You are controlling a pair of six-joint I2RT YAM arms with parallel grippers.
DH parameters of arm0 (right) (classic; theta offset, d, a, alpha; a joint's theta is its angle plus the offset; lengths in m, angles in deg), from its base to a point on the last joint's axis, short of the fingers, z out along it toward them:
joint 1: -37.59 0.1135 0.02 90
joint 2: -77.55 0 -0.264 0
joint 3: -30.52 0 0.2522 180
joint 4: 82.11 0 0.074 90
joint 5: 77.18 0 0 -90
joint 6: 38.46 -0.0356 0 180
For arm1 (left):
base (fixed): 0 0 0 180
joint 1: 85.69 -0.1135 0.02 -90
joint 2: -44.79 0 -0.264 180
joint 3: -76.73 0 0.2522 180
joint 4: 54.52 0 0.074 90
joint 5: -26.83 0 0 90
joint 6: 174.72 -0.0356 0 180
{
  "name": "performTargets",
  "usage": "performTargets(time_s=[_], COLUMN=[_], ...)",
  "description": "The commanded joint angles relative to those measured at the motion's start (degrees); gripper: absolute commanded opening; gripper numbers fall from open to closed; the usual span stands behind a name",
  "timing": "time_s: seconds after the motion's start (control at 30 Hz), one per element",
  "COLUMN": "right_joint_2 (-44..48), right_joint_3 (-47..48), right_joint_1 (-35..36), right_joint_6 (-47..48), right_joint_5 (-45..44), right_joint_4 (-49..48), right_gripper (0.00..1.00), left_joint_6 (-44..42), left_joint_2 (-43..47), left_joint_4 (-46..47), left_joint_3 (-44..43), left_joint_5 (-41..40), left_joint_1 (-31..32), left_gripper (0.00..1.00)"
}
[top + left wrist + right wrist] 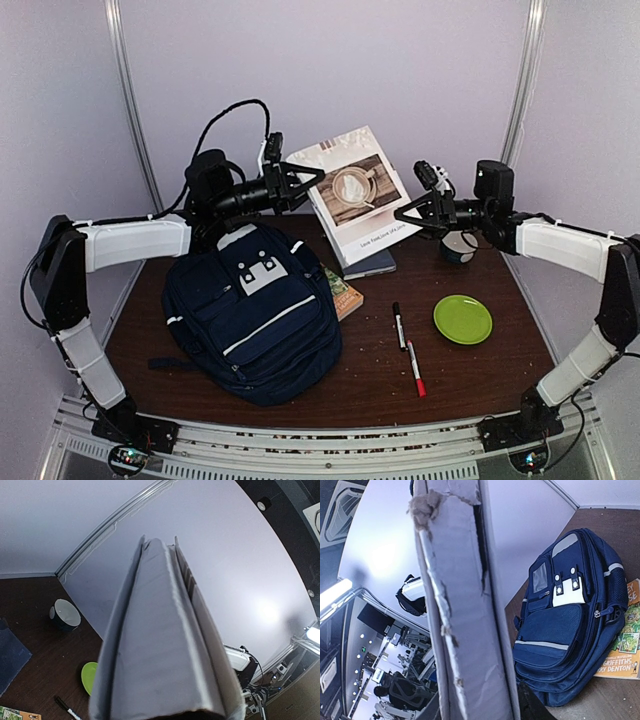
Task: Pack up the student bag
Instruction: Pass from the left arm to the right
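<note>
Student bag (250, 320), a large soft navy-blue fabric backpack with a white diagonal stripe and a white patch of dark squares, lies flat and front-up on the dark wooden tabletop (480, 385), left of centre. Its base points to 6 o'clock and its top to 12, the long axis leaning slightly from 11 to 5. No zip in view stands open, so its contents are hidden.

At its 3 o'clock lie a black-capped marker pen (398, 325) and a red-capped marker pen (415, 370). Beyond them is a round lime-green plate (462, 319) with nothing on it. An orange-and-green illustrated paperback (343, 292) touches the bag's right flank, partly tucked beneath it.

Farther back, a flat dark-blue notebook (372, 264) lies under the lower edge of a large thin white book with a coffee-cup photograph on its cover (352, 195). This book is raised and tilted. The left jaws are clenched on its right edge. The right jaws straddle its left edge, but I cannot tell whether they grip.

From the book the bag lies at 7 o'clock and lower, its top end just nearside of the right jaws, the nearer pair. The next move, I judge, turns on lining the book up with the bag's top end.

At 4 o'clock of the left jaws stands a dark round cup with a pale inside (458, 247); its contents are unclear.
</note>
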Motion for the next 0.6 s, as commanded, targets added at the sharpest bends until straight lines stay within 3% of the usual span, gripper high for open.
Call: performTargets(time_s=[0.0, 0.23, 0.47, 0.57], right_joint_2=[1.04, 1.39, 1.22, 1.73], right_joint_3=[-0.86, -1.73, -1.88, -1.71], right_joint_1=[0.54, -0.64, -6.91, -9.93], right_joint_6=[-8.16, -7.77, -6.77, -0.47], right_joint_5=[0.88, 0.11, -0.41, -0.89], right_joint_4=[-10.96, -10.64, -10.04, -3.42], right_gripper=[0.35, 0.28, 0.27, 0.27], left_joint_6=[-3.10, -14.96, -29.06, -34.85], left_joint_2=[0.91, 4.16, 12.15, 15.86], left_joint_4=[-1.70, -20.70, -44.40, -53.97], left_joint_3=[0.64, -0.88, 3.03, 4.62], left_joint_5=[-1.43, -7.97, -19.94, -27.48], left_joint_1=[-0.40, -0.59, -0.49, 2.25], left_gripper=[0.42, 0.71, 0.76, 0.76])
